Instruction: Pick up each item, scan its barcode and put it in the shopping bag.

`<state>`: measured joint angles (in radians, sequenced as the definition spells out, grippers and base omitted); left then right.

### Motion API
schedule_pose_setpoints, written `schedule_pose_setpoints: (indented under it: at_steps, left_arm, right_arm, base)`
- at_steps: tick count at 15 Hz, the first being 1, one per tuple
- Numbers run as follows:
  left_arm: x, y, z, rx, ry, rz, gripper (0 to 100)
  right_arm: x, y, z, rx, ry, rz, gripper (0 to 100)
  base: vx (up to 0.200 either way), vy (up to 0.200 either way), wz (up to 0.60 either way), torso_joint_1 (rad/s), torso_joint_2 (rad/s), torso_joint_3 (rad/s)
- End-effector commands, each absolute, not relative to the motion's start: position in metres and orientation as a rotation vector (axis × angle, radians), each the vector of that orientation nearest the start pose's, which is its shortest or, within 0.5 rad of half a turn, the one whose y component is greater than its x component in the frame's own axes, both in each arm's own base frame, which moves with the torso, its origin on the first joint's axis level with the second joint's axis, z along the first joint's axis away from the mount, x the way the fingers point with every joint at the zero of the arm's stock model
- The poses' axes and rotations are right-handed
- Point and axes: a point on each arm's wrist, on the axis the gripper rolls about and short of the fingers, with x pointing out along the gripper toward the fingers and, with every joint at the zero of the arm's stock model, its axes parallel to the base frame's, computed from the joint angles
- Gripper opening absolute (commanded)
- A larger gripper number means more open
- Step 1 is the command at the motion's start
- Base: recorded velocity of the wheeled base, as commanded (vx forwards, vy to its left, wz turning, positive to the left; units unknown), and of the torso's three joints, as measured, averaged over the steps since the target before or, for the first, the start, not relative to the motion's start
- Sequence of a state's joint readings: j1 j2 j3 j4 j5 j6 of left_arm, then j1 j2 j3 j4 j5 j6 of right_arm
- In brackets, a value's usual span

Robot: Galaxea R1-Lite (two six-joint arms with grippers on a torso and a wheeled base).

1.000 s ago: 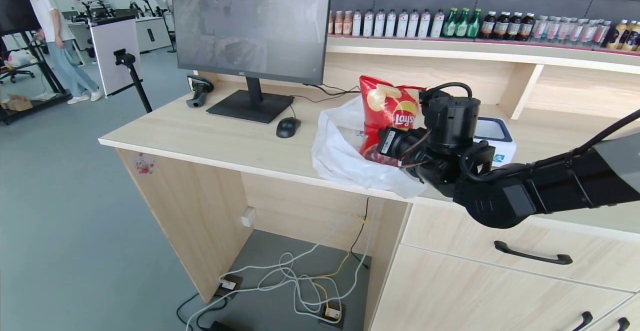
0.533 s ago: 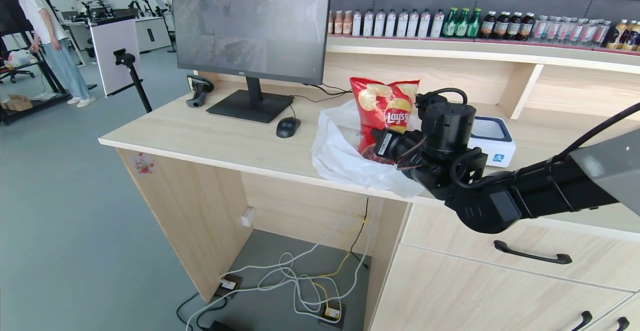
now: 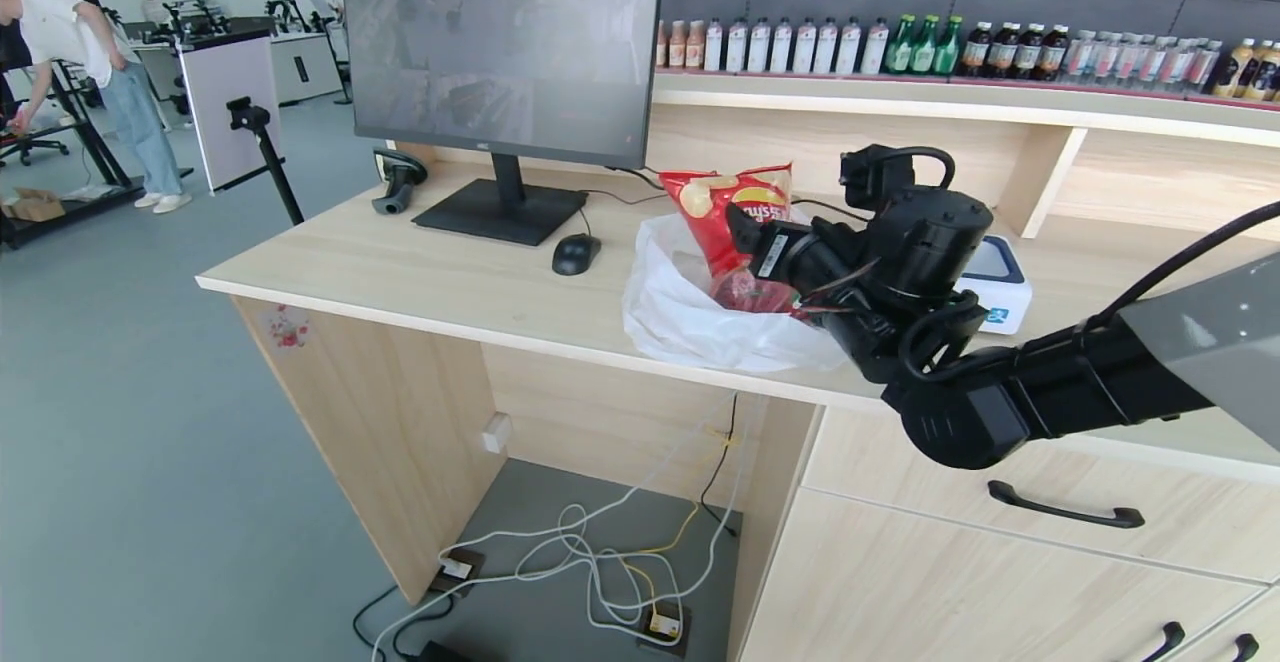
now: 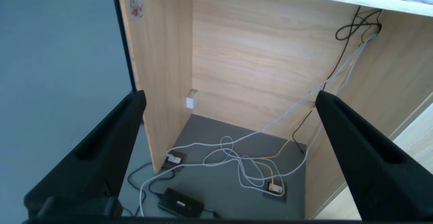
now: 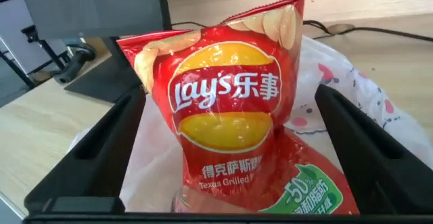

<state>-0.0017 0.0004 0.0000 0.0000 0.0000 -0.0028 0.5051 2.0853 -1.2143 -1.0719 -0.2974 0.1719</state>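
A red chip bag is tilted over the white shopping bag on the wooden counter, its lower end down in the bag's mouth. My right gripper is open around it, coming in from the right. In the right wrist view the chip bag sits between the two black fingers, with the shopping bag behind it. My left gripper is open with nothing in it, low beside the counter, facing the cables on the floor under it.
A monitor, a mouse and a handheld scanner stand left of the shopping bag. A white box device sits to its right. Bottles line the shelf behind. Cables lie under the counter.
My right gripper has risen a little, and its wrist has turned. The chip bag went from upright to tilted and sank lower into the shopping bag.
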Motion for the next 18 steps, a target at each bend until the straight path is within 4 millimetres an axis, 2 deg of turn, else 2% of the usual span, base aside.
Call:
schedule_pose_setpoints:
  at_steps: [1,2,4,6,12,15,18]
  left_arm:
    - [-0.023,0.000,0.075,-0.005,0.000,-0.002,100]
    - [-0.023,0.000,0.075,-0.003,0.000,-0.002,100]
    - [-0.023,0.000,0.075,-0.003,0.000,-0.002,100]
    - [-0.023,0.000,0.075,-0.005,0.000,-0.002,100]
    - [-0.023,0.000,0.075,-0.005,0.000,-0.002,100]
    - [-0.023,0.000,0.075,-0.005,0.000,-0.002,100]
    - [-0.023,0.000,0.075,-0.005,0.000,-0.002,100]
  right_arm:
    - [0.374,0.192,0.217,0.224,-0.242,0.228,100]
    - [0.382,0.190,0.227,0.196,-0.281,0.229,100]
    - [0.411,0.184,0.236,0.161,-0.343,0.197,100]
    - [0.431,0.176,0.229,0.116,-0.327,0.176,100]
    - [0.443,0.168,0.178,0.046,-0.152,0.192,100]
    - [0.443,0.165,0.169,0.036,-0.121,0.204,100]
    - [0.445,0.155,0.163,0.029,-0.101,0.186,100]
  base:
    - [0.000,0.000,0.00,0.000,0.00,0.000]
    - [0.000,0.000,0.00,0.000,0.00,0.000]
    - [0.000,0.000,0.00,0.000,0.00,0.000]
    - [0.000,0.000,0.00,0.000,0.00,0.000]
    - [0.000,0.000,0.00,0.000,0.00,0.000]
    - [0.000,0.000,0.00,0.000,0.00,0.000]
    - [0.000,0.000,0.00,0.000,0.00,0.000]
